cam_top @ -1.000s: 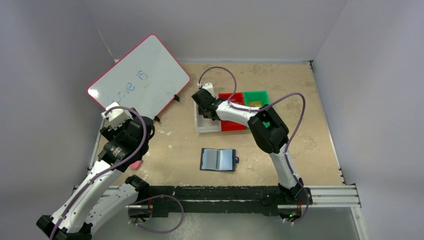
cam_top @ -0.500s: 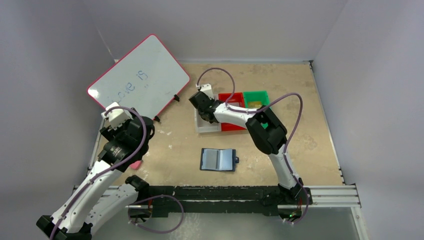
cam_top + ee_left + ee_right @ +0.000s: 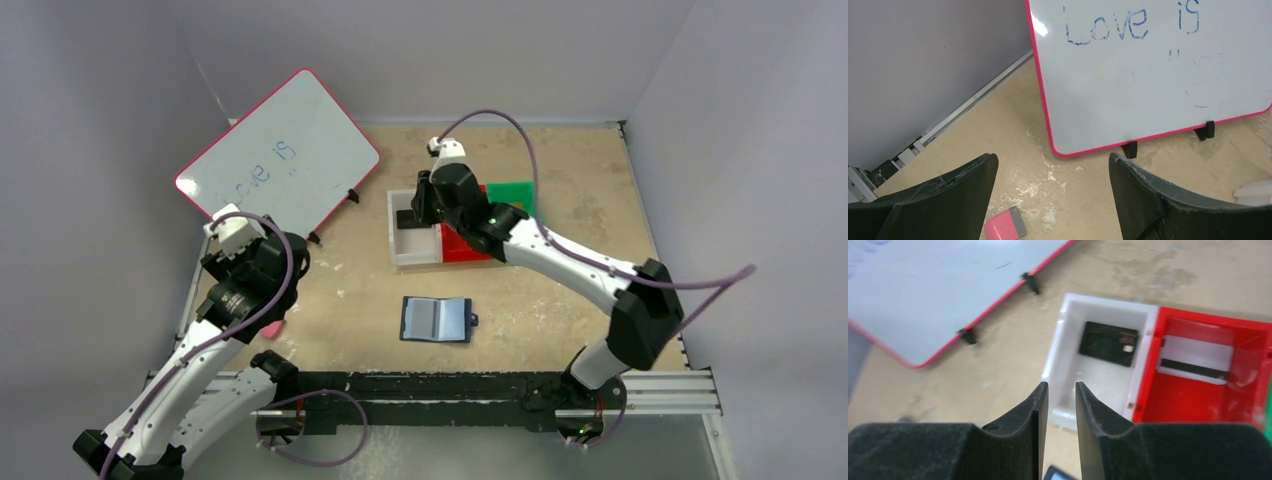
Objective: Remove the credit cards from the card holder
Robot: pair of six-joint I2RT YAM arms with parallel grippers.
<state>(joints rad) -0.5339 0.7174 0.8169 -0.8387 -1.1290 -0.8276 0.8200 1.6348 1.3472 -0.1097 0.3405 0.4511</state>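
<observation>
The card holder (image 3: pixel 437 319) lies open on the table, dark navy outside with light blue pockets; a corner of it (image 3: pixel 1055 474) shows below my right fingers. One black credit card (image 3: pixel 1109 343) lies flat in the far end of the white bin (image 3: pixel 416 252). A silver-grey credit card (image 3: pixel 1194 359) lies in the red bin (image 3: pixel 1198 400). My right gripper (image 3: pixel 1061 386) hangs above the white bin, jaws slightly apart with nothing between them. My left gripper (image 3: pixel 1053 162) stands wide open and empty over bare table at the left.
A pink-framed whiteboard (image 3: pixel 275 160) leans at the back left. A pink eraser (image 3: pixel 1005 226) lies beneath my left gripper. A green bin (image 3: pixel 512 192) sits beside the red one, partly behind my right arm. Grey walls enclose the table.
My right gripper has risen out of the white bin and parted its jaws; the black card now lies free in that bin. The right arm's elbow swung out right. The left arm is still.
</observation>
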